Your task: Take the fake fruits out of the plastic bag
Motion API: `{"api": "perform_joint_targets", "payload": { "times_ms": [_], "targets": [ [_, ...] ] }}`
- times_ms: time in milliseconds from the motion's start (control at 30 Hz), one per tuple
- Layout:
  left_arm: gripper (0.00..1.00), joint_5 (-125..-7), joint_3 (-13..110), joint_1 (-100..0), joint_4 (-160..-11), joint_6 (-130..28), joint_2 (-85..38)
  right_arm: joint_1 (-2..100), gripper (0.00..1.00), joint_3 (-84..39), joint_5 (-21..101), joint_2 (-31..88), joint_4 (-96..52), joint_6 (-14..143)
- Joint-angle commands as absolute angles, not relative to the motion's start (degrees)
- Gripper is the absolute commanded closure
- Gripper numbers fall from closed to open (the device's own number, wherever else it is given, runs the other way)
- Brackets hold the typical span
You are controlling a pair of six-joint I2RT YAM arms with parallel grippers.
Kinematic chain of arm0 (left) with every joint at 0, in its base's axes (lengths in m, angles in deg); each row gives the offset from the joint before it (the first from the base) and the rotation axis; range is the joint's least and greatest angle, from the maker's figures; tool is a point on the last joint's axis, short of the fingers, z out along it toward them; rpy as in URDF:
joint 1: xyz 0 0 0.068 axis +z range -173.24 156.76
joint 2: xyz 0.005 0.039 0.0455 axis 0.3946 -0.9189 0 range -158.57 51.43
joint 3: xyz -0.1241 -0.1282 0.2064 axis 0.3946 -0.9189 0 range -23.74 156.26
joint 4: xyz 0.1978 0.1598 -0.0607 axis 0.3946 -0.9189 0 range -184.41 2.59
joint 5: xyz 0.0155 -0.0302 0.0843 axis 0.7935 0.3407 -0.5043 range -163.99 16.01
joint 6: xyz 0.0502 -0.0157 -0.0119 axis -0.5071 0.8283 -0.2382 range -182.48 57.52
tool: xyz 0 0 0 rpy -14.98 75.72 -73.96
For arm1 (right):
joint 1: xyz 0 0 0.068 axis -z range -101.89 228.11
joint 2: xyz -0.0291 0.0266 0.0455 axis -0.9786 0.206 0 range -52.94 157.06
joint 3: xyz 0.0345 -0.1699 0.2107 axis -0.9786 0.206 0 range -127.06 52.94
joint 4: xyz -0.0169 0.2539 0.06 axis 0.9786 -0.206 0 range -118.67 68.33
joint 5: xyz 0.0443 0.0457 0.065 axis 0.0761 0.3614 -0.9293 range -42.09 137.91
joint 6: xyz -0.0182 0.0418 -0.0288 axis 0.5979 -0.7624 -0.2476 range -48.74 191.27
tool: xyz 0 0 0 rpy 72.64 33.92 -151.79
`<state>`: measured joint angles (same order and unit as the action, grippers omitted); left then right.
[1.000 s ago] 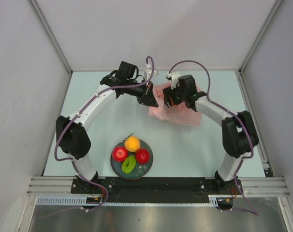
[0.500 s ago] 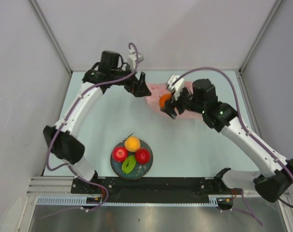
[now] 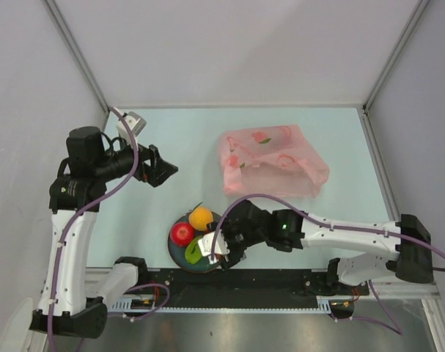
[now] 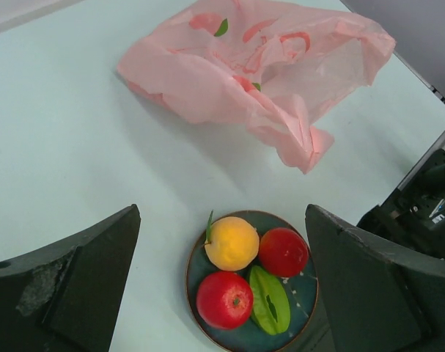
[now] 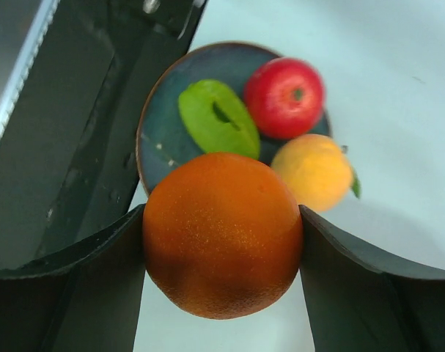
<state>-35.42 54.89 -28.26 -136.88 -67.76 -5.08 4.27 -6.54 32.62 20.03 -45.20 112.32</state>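
The pink plastic bag (image 3: 270, 161) lies crumpled at the back right of the table, also in the left wrist view (image 4: 259, 66); neither gripper touches it. On the dark plate (image 3: 179, 257) sit a yellow-orange fruit (image 3: 201, 218), a red apple (image 3: 182, 233) and a green piece (image 3: 195, 251). The left wrist view shows a second red apple (image 4: 283, 251) there. My right gripper (image 5: 222, 246) is shut on an orange (image 5: 222, 235), held above the plate's near edge (image 5: 156, 132). My left gripper (image 3: 162, 169) hangs open and empty, left of the bag.
The black base rail (image 3: 281, 279) runs along the near edge just in front of the plate. Grey walls (image 3: 31, 110) close in the table on the left, back and right. The right arm (image 3: 339, 235) stretches across the front right.
The right gripper has carried the orange from the bag down to above the plate. The left gripper has let go of the bag, opened and swung back to the left.
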Motion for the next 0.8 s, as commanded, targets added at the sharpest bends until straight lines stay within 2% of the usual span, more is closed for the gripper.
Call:
{"api": "perform_joint_targets", "payload": {
  "times_ms": [0,467,767],
  "targets": [
    [0.0,-32.5,50.9,-24.0,-136.2,-64.9,-2.6,1.6,0.47,-2.3,31.6,21.0,-37.8,120.6],
    [0.0,-28.5,48.2,-19.7,-132.6,-61.8,-1.3,0.2,0.45,2.1,26.0,27.1,-34.2,135.5],
    [0.0,-26.0,47.8,-18.9,-132.1,-62.4,-1.1,0.7,0.4,2.8,26.4,30.0,-34.8,138.2]
  ]
}}
